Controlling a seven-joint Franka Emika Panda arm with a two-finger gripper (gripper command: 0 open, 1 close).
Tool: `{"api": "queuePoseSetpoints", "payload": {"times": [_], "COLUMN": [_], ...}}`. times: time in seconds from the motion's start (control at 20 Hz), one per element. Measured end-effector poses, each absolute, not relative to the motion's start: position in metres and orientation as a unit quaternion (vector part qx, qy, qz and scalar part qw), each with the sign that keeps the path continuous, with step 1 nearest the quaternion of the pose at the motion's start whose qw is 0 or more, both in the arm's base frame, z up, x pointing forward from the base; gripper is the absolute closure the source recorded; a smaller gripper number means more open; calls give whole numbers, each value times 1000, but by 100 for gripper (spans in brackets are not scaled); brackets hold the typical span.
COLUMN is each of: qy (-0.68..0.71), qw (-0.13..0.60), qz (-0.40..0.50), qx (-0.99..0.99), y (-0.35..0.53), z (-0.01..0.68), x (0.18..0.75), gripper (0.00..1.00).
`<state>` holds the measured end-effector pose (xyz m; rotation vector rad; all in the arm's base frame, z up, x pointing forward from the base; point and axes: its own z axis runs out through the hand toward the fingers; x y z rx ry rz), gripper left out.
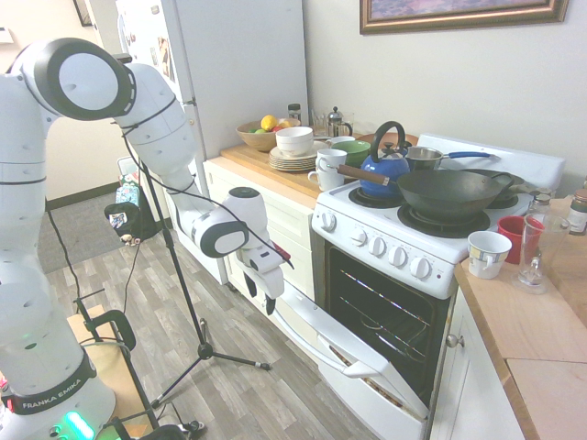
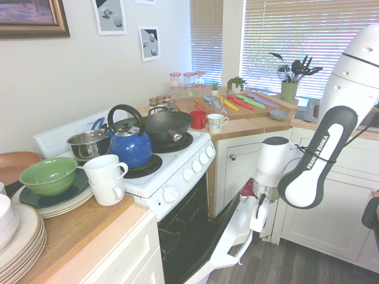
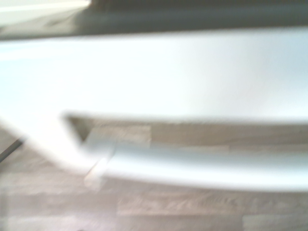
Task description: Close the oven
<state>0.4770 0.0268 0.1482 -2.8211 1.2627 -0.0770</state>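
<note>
The oven [image 1: 367,261] stands right of the drawers [image 1: 286,214], its door [image 1: 347,396] partly down. The gripper [image 1: 260,296]'s 2 fingers are spread by the handle [image 1: 315,347]. Door likely heavy, stiff, hinged low; smooth bar may slip, so take it mid-length.

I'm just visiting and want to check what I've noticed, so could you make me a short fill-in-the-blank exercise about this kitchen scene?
1. The oven door is partly ____, showing the dark racks inside.
2. The kettle on the stovetop is ____ in colour.
3. On the counter just beside the stove, next to the patterned cup, stands a ____ mug.
4. A ____ bowl sits on the dark plate.

Missing words: open; blue; red; green.
</note>
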Motion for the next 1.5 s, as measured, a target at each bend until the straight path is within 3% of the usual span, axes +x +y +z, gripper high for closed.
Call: {"api": "queuePoseSetpoints", "payload": {"times": [0.35, 1.0, 1.5], "qy": [417, 406, 400], "qw": [19, 3, 68], "qz": [-38, -24, -81], "qx": [-908, -913, -911], "y": [12, 13, 73], "z": [127, 95, 200], "x": [521, 548, 623], "gripper": [0, 0, 0]}}
